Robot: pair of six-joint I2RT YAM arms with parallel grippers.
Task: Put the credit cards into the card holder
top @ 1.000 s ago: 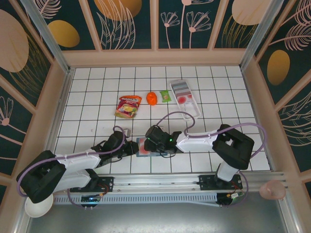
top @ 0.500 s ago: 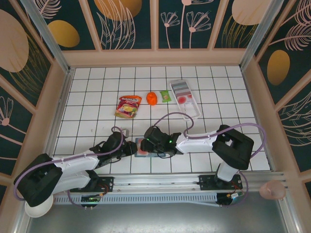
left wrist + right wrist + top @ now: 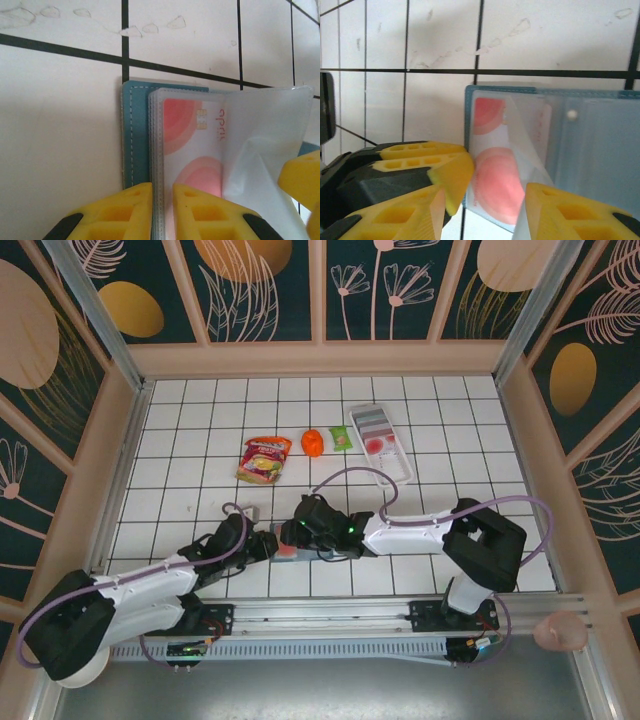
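The teal card holder lies open on the tiles, its clear sleeves stacked along its left edge. My left gripper is shut on that stack's near end. A whitish credit card with pink circles lies inside the sleeves. A clear flap stands lifted against a finger of my right gripper. In the right wrist view, my right gripper is open above the card and card holder. In the top view, both grippers meet over the holder.
A long white tray at the back right holds more cards. A red and green snack packet, an orange thing and a small green packet lie behind the holder. Frame walls ring the tiled floor.
My right gripper has crept left over the card holder and covers more of it. The left arm's elbow has swung down and left while its gripper stays at the holder's edge.
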